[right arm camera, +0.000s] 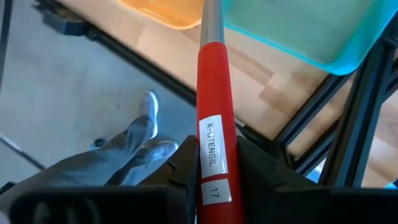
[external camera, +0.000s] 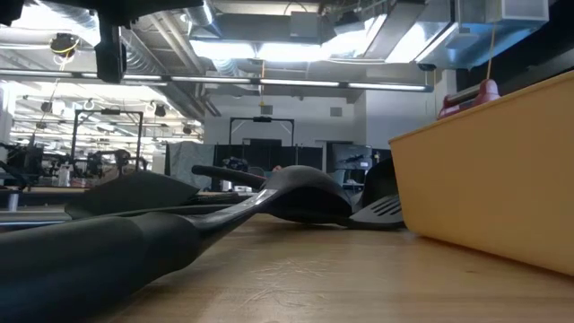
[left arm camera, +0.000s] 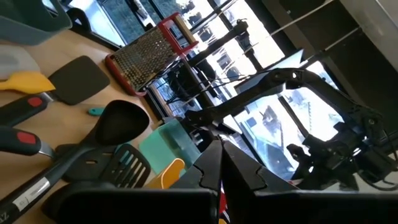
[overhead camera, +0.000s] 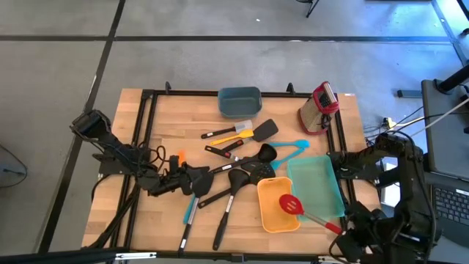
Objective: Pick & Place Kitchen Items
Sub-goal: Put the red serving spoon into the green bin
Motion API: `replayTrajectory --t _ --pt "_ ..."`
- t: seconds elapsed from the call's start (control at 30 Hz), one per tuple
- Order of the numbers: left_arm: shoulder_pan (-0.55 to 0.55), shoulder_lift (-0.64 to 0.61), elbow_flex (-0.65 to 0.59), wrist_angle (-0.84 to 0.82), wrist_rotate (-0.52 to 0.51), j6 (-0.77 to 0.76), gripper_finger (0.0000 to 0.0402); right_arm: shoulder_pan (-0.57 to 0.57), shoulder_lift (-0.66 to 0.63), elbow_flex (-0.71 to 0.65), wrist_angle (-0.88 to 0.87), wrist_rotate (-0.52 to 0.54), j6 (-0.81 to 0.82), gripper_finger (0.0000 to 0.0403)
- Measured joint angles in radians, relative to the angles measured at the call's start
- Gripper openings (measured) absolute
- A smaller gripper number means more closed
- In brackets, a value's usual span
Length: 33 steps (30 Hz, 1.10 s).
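Note:
A red slotted spoon [overhead camera: 291, 204] has its head over the orange bin [overhead camera: 272, 220], and its red handle runs toward the table's near right corner. My right gripper [overhead camera: 343, 231] [right arm camera: 214, 163] is shut on that handle. My left gripper [overhead camera: 189, 180] [left arm camera: 219, 163] is shut and holds nothing; it hovers at the left of a heap of black turners and ladles [overhead camera: 234, 180] lying flat on the table. A white and a yellow spatula [overhead camera: 238, 132], a black turner [overhead camera: 264, 130] and a teal spatula [overhead camera: 293, 147] lie farther back. My right gripper pinches the spoon's red handle [right arm camera: 214, 140] between its two fingers [right arm camera: 180, 168], close to the handle's free end, where a white label sits. The fingers come steeply from above and lie across the handle. Whether the spoon's head [overhead camera: 291, 204] touches the orange bin cannot be told.
A teal bin [overhead camera: 316, 183] stands beside the orange one, a blue-grey bin [overhead camera: 239, 101] at the far edge, and a red grater [overhead camera: 320, 108] at the far right. A black frame [overhead camera: 146, 117] rims the table. A person's legs [right arm camera: 124, 155] show beyond the near edge.

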Motion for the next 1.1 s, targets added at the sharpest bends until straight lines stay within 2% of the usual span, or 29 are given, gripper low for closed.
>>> replayTrajectory --t 0.37,0.5,0.6,0.9,1.1 --pt "0.000 0.002 0.000 -0.010 0.000 0.014 0.0001 0.032 -0.111 0.011 0.000 0.018 0.000 0.0079" --pt "-0.005 0.003 0.000 -0.018 0.000 0.014 0.0001 0.049 -0.150 -0.028 0.001 0.010 -0.003 0.0079" --pt "-0.009 0.003 0.000 -0.026 0.001 0.013 0.0001 0.062 -0.189 -0.077 0.000 -0.015 0.008 0.0079" --pt "-0.014 0.003 0.000 -0.027 0.001 0.012 0.0001 0.072 -0.392 -0.278 0.000 -0.004 0.017 0.0079" --pt "-0.028 0.003 0.000 -0.030 0.005 -0.002 0.0001 0.047 -0.505 -0.416 0.002 -0.053 0.035 0.0078"
